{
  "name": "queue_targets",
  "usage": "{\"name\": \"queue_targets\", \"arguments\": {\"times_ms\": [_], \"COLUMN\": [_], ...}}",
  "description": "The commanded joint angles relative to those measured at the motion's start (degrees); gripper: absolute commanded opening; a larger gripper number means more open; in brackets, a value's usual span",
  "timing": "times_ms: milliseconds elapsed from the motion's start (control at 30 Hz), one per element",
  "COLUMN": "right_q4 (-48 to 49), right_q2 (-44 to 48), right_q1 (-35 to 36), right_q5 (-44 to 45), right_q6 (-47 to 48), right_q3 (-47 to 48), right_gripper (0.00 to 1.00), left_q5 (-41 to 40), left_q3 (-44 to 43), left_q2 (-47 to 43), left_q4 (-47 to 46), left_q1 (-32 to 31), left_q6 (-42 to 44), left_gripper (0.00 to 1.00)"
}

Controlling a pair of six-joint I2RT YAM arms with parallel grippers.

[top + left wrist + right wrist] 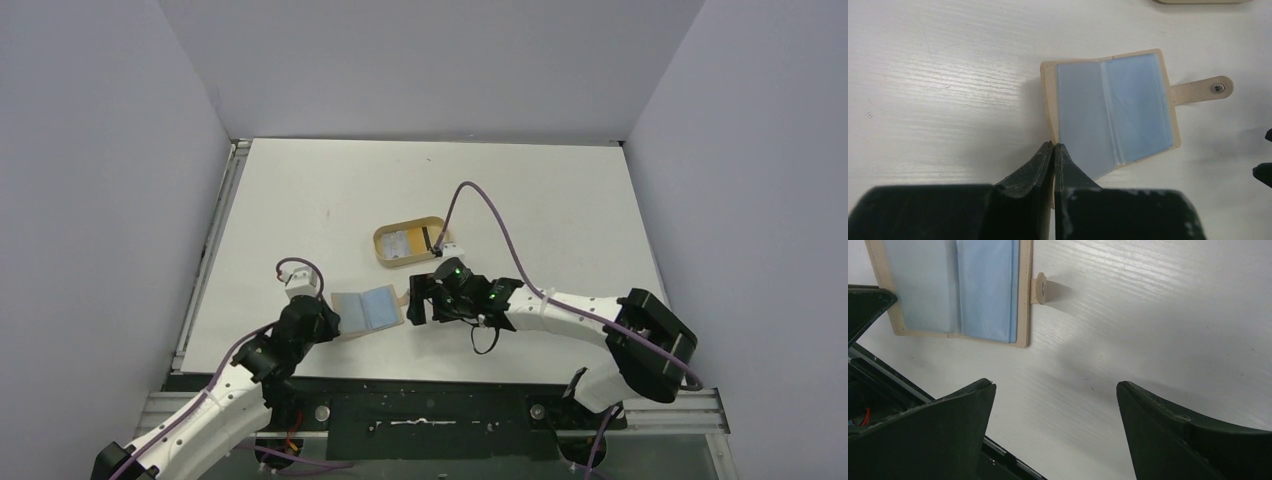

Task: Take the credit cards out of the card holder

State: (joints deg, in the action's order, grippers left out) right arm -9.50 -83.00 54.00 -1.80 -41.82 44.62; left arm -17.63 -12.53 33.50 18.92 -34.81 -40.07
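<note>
The tan card holder (367, 308) lies open on the table near the front edge, its strap tab (1203, 90) pointing right. Pale blue surfaces (1110, 107) fill both halves; I cannot tell single credit cards apart in them. My left gripper (1054, 146) is shut on the holder's near-left edge; it also shows in the top view (330, 318). My right gripper (1055, 390) is open and empty, low over bare table just right of the holder (953, 290) and its snap tab (1040, 287). It also shows in the top view (420, 303).
An oval tan tray (378, 243) stands behind the holder, with a pale card (400, 243) and a dark item (428, 238) in it. The table's front edge and metal rail (430, 385) run just below both grippers. Grey walls close the sides and back.
</note>
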Motion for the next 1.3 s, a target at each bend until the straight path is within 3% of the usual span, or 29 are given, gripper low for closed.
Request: {"name": "queue_targets", "arguments": {"times_ms": [0, 200, 367, 667, 1000, 1167, 1267], "right_q4": [3.84, 8.64, 9.06, 13.04, 14.64, 14.75, 15.16], "right_q2": [-2.33, -7.05, -10.64, -14.46, -16.1, -16.24, -16.23], "right_q1": [1.01, 0.94, 0.22, -0.41, -2.1, -2.47, -2.66], "right_q5": [3.46, 4.4, 6.01, 4.73, 2.8, 2.24, 1.45], "right_q6": [-1.0, -0.79, -2.27, -3.09, -3.31, -2.96, -2.97], "right_q3": [4.68, 7.75, 9.25, 9.96, 10.13, 9.92, 9.54], "right_gripper": [0.97, 0.88, 0.61, 0.27, 0.16, 0.0, 0.0], "left_q5": [-1.15, -0.14, 0.05, 0.4, 0.49, 1.17, 2.42], "left_q3": [-2.18, -2.44, -2.49, -2.75, -3.19, -4.0, -5.32], "left_q2": [-1.2, -0.39, 0.57, 1.6, 2.57, 3.63, 4.89], "left_q4": [0.16, -0.04, -0.52, -0.54, -0.33, -0.4, -0.19], "left_q1": [-0.26, -0.26, -0.26, -0.26, -0.26, -0.26, -0.26], "left_q6": [-0.45, -0.4, -0.19, -0.35, -0.46, 0.04, 0.16], "left_gripper": [0.0, 0.0, 0.0, 0.0, 0.0, 0.0, 0.0]}}
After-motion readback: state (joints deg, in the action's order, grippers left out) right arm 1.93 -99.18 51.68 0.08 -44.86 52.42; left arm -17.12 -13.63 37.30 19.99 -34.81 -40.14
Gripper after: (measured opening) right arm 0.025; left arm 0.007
